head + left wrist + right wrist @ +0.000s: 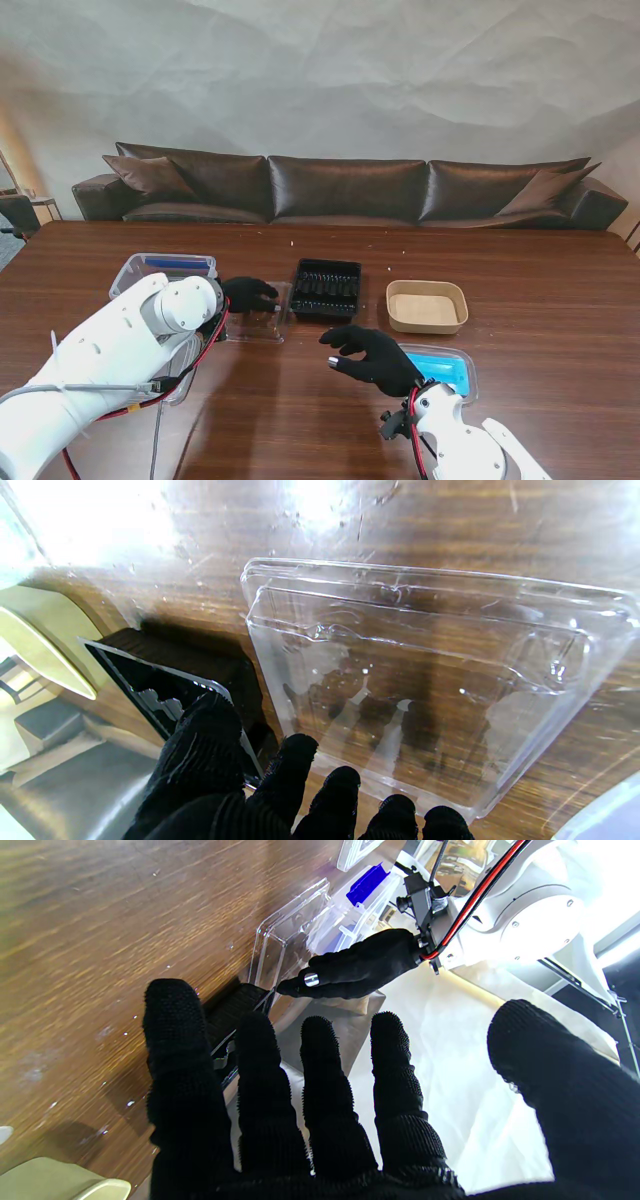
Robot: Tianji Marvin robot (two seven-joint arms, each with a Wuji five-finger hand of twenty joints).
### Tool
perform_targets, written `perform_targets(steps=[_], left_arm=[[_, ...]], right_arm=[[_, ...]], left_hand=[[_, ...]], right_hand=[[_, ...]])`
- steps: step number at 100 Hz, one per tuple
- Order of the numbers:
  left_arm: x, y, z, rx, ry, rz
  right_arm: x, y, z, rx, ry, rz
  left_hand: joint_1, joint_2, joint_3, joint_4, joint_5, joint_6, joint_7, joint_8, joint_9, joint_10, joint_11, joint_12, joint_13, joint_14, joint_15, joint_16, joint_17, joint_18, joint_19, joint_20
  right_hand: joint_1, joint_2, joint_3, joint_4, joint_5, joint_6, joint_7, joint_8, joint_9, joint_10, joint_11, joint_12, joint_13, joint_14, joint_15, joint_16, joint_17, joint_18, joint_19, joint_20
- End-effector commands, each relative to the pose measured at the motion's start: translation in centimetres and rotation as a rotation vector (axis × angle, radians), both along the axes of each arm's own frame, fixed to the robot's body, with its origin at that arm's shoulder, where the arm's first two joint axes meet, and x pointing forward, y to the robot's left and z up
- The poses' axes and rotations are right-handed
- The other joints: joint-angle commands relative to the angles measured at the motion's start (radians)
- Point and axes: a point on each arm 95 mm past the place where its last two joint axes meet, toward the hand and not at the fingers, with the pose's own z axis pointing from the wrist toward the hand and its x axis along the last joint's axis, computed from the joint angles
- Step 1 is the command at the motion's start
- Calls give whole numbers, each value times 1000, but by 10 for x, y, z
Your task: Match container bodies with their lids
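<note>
**Left hand at the clear lid, no pairing completed yet**

The left hand [248, 293] is seen poised over the far edge of a clear plastic lid [262, 322], its fingers [295, 760] loosely spread; whether the plastic is already touched cannot be told, and nothing is pinched. The right hand [372, 358] is held above the table [560, 300] near the middle, fingers fanned apart and holding nothing.

Just to the right of the clear lid a black ribbed tray [327, 288] is placed, uncovered. Farther right a beige container [427, 306] stands open. Near the right arm a clear box with a blue part inside [445, 367] is seen, partly hidden by the hand. At the far left, behind the left arm, another clear box with a blue strip [165, 268] is found.

As far as can be judged, no body has been closed with a lid: both the black tray and the beige container remain open. The clear lid appears meant for the black tray beside it, so that pairing seems in hand, with the rest left to do.
</note>
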Motion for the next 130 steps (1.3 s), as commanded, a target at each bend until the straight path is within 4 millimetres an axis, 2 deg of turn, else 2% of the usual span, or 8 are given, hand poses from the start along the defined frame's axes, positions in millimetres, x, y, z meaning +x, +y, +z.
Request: perform_targets(steps=[1,21,26,30,48,72,101,130], left_arm=[[-10,4,-11,15,49,-8],[-22,4,-9,14,62,-19],[-25,3,-8,13,65,-25],[-28,2,-8,13,68,-32],[-41,0,-8,3,82,-48],[-61,0,-5,-10,106,-41],[-90,0,-11,-48,118,-33],[-113,-4,-7,-76,128,-21]], right_arm=[[-2,3,-2,0,11,13],[-2,3,-2,1,13,13],[-2,3,-2,2,14,12],[-2,3,-2,2,14,12],[-2,3,-3,1,13,11],[-2,4,-4,0,15,12],[-2,4,-5,-3,19,14],[-2,6,-6,-3,19,16]], left_hand=[[-2,38,-9,1,11,1,12,10,20,26,42,15,-17,19,-1,13,0,-14,-27,-7],[-2,42,-9,1,11,7,11,9,26,38,43,17,-18,26,0,21,-2,-11,-24,7],[1,44,-8,1,10,9,9,9,29,48,43,17,-18,39,1,24,1,-12,-20,12],[2,47,-10,0,7,14,6,6,32,57,42,16,-20,50,4,38,-3,-14,-1,44],[3,54,-9,0,-7,34,-2,0,29,69,41,15,-21,55,1,40,-7,-12,4,64],[2,64,-10,0,-46,75,-28,-21,21,91,38,11,-21,58,-1,38,-8,-11,1,76],[5,68,-10,2,-56,96,-37,-44,19,102,37,7,-22,62,-2,35,-7,-10,-5,82],[3,72,-11,3,-68,108,-41,-62,20,113,37,5,-24,65,-4,28,-7,-9,-13,81]], right_hand=[[-8,32,24,19,10,-1,-8,-15,22,12,-4,-9,21,3,-4,7,-461,-1,45,-18],[-7,33,24,20,6,0,-9,-15,24,11,-3,-8,22,3,-4,7,-461,0,46,-19],[-7,33,25,20,4,0,-10,-16,24,12,-3,-9,21,5,-5,7,-462,0,45,-19],[-7,34,24,20,2,0,-10,-16,26,12,-2,-8,20,4,-5,7,-461,-1,45,-19],[-8,34,25,20,1,1,-8,-15,26,11,-2,-8,22,3,-5,7,-461,0,46,-19],[-7,35,26,20,0,3,-7,-16,25,11,-3,-9,21,5,-5,7,-461,0,46,-19],[-6,37,26,20,-1,3,-6,-16,26,12,-2,-8,21,6,-5,7,-461,-1,46,-19],[-7,37,26,20,-2,5,-5,-17,26,12,-1,-8,20,4,-5,7,-462,-1,46,-20]])
